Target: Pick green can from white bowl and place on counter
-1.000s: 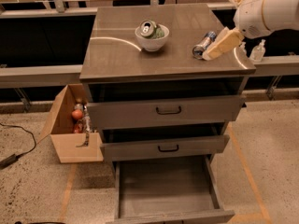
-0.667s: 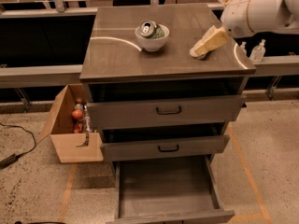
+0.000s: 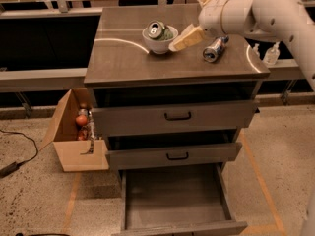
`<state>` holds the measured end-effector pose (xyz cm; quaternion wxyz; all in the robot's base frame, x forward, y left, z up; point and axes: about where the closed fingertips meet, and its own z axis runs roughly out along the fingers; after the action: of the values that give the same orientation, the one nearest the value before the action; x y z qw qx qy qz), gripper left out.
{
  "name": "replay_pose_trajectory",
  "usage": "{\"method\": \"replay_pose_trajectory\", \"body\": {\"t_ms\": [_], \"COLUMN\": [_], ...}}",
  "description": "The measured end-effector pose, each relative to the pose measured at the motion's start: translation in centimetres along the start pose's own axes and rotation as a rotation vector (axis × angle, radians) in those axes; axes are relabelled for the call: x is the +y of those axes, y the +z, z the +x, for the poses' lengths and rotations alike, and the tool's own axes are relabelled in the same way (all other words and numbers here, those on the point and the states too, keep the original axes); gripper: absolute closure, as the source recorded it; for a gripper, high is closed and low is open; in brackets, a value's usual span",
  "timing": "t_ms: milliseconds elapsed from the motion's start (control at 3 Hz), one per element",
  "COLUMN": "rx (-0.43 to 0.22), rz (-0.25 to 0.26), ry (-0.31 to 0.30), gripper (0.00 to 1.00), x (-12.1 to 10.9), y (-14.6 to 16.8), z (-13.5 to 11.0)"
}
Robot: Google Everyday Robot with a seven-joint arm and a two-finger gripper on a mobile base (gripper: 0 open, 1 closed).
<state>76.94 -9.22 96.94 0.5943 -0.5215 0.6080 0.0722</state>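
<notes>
The green can (image 3: 157, 29) lies tilted in the white bowl (image 3: 159, 44), silver top facing up and left. The bowl stands on the counter (image 3: 128, 58), near its middle. My gripper (image 3: 184, 39) hangs just right of the bowl, close to its rim, low over the counter. The white arm (image 3: 246, 14) reaches in from the upper right. Nothing shows in the gripper.
A silver-and-blue can (image 3: 215, 49) lies on its side on the counter, right of the gripper. The cabinet's bottom drawer (image 3: 177, 200) is pulled out. A cardboard box (image 3: 74, 136) with items stands on the floor at left. Small bottles (image 3: 271, 54) stand behind at right.
My gripper has moved left across the counter, from over the silver-and-blue can to beside the bowl's right rim. The can and bowl have not moved.
</notes>
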Motion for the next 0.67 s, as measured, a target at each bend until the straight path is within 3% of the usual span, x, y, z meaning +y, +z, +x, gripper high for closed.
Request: {"method": "replay_pose_trajectory", "body": {"t_ms": [333,667], "rx": [-0.076,-0.106], "rz": [-0.018,-0.024], "ry": [-0.007,-0.025], "gripper": [0.0,0.0], "x": [0.3,0.2], "y": [3.3,5.5], "z": [-0.5,-1.0]}}
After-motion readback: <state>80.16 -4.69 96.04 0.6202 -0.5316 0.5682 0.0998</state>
